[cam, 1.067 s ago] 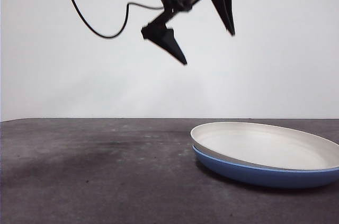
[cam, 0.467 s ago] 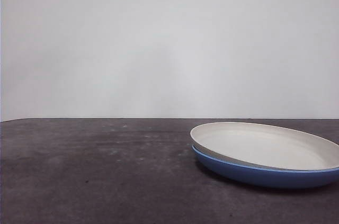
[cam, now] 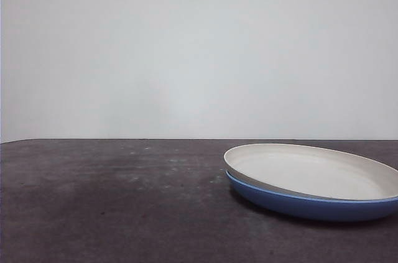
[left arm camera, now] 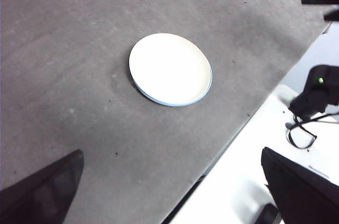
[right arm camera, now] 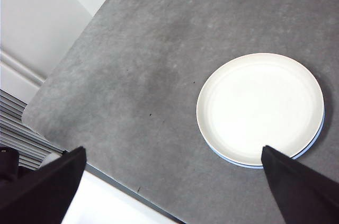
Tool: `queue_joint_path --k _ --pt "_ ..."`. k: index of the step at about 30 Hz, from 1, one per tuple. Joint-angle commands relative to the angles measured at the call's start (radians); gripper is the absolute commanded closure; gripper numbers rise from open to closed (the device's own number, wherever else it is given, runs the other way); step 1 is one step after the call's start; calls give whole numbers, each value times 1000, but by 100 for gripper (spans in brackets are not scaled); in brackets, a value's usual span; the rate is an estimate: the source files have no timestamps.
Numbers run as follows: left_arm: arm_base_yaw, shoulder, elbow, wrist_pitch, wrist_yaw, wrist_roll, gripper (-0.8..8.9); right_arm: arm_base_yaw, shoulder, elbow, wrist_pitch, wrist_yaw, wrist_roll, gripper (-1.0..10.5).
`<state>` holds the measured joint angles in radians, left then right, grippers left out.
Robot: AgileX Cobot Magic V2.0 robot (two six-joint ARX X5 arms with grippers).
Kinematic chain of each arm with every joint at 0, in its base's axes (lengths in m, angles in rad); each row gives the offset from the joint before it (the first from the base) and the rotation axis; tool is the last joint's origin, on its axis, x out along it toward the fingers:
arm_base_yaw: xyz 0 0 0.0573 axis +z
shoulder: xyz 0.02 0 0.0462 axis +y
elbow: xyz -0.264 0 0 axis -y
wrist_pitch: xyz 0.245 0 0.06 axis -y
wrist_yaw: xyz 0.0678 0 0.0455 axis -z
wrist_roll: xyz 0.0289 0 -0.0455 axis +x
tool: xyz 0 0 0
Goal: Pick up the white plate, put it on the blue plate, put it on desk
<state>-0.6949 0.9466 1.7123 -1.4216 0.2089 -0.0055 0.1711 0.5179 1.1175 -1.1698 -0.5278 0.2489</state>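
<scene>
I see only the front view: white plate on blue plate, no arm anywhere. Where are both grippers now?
Observer: Both are raised high above the desk. The left gripper looks down on the white plate from far off.
Operator: Are its jaws open?
Observer: Yes, spread wide and holding nothing. The right gripper is open and empty too.
Operator: Is the white plate centred on the blue one?
Observer: Not quite. In the right wrist view the blue plate shows only as a thin crescent along one side.
</scene>
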Motion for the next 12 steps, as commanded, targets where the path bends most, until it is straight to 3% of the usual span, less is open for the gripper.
queue_joint_path --k 1,8,12 --pt "-5 -70 -43 -48 -7 17 250 3 5 19 -21 2 20 312" --pt "-5 -249 -172 -36 -12 9 251 3 34 -15 -72 13 8 312" --pt "-5 -320 -261 47 -14 -21 251 3 56 -85 -60 25 6 312"
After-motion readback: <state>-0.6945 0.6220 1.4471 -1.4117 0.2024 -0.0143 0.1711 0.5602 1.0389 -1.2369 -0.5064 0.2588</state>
